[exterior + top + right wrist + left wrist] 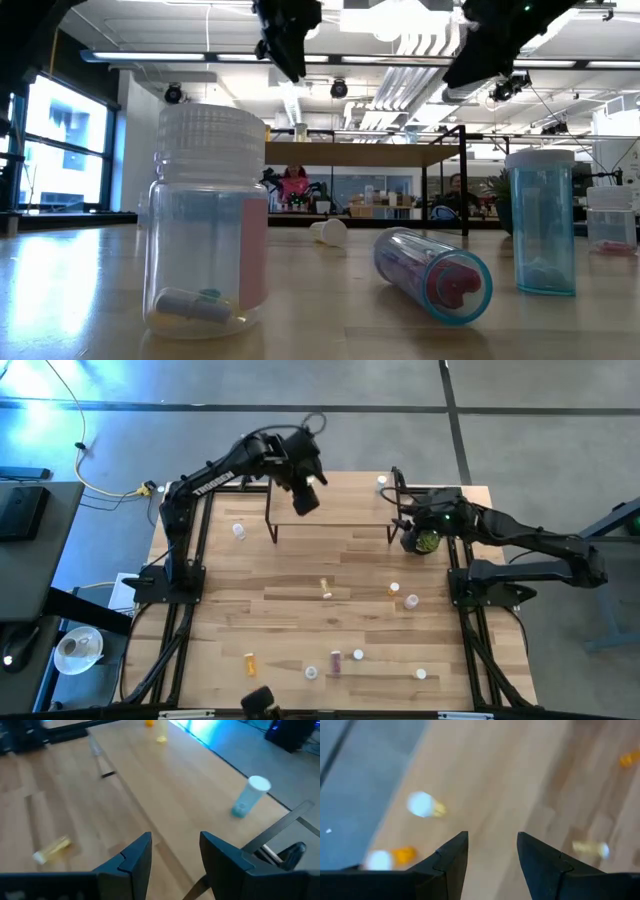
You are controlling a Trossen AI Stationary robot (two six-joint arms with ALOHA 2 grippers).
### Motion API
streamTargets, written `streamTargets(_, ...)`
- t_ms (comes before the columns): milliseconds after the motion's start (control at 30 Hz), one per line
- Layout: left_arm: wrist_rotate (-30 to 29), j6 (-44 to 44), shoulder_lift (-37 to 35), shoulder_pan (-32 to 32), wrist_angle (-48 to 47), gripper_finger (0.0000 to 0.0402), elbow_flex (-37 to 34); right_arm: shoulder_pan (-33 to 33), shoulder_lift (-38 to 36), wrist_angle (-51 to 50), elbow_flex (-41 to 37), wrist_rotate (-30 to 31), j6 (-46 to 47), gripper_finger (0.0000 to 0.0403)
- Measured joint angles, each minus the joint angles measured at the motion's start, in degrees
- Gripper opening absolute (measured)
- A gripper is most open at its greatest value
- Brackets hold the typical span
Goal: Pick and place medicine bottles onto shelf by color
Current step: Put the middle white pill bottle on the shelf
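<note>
Small white-capped bottles lie scattered on the plank table [300, 610]: amber [325, 588], orange [250, 660], purple [336, 660], pale ones [238, 530] and others. The shelf [330, 510], with a wooden top and black legs, stands at the far middle. My left gripper [305, 498] hangs high over the shelf's left end, open and empty [492, 852]. My right gripper [400, 508] is over the shelf's right end, open and empty [175, 855]. A pale bluish bottle [247, 797] stands upright on its base beyond it. An amber bottle [52, 849] lies on its side.
A small green potted plant [425, 542] stands by the shelf's right legs, under my right arm. In the low view a clear bottle [205, 220], a lying bluish bottle [430, 275] and an upright bluish bottle [545, 220] are near the table's near edge. People show in the room beyond.
</note>
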Motion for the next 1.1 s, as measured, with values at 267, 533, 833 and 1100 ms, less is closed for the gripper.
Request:
streamTargets(267, 2.7, -0.7, -6.8, -5.0, 4.1, 0.0161, -16.0, 5.1, -4.5, -8.5, 0.0, 0.0, 4.0, 0.0155)
streamTargets(533, 2.8, -3.1, -19.0, -10.2, 17.1, 0.0161, -34.8, 10.1, -4.4, -14.5, 0.0, -1.7, 11.5, 0.0155)
streamTargets(833, 2.7, -6.4, -30.8, -17.1, 38.7, 0.0161, -57.0, 17.7, -1.8, -14.5, 0.0, -1.5, 19.2, 0.0155)
streamTargets(1100, 2.6, -7.7, -33.1, -24.6, 54.7, 0.0161, -67.8, 25.3, 3.5, -15.3, 0.0, -1.5, 27.1, 0.0155)
